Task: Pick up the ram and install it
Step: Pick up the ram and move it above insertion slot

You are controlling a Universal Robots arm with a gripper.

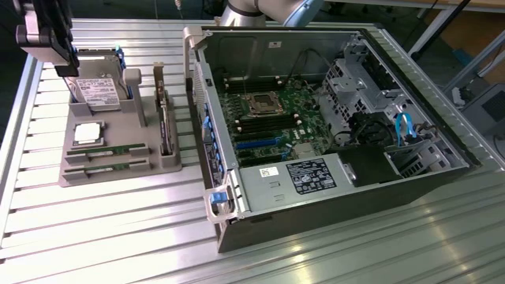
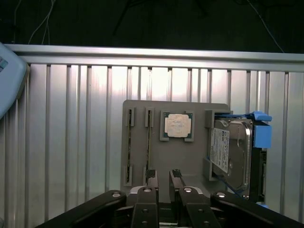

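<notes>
- the claw (image 1: 67,62) hangs above the hard drive (image 1: 99,89) end of the tray (image 1: 122,176), its fingers (image 2: 152,179) a narrow gap apart, holding nothing.
- the ram sticks (image 1: 106,152) lie in two slots at the tray's other end, beside the chip (image 1: 87,133).
- an upright card (image 1: 164,127) stands on the tray, at the side nearest the open computer case (image 1: 332,195).
- bare surface (image 1: 118,236) lies on the tray's open sides.
- the wrist view gives us the sticks edge-on.

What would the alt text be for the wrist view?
The robot's claw hangs over a grey holder on a slatted metal table; the holder carries two thin memory sticks, a square silver chip and a hard drive.
</notes>
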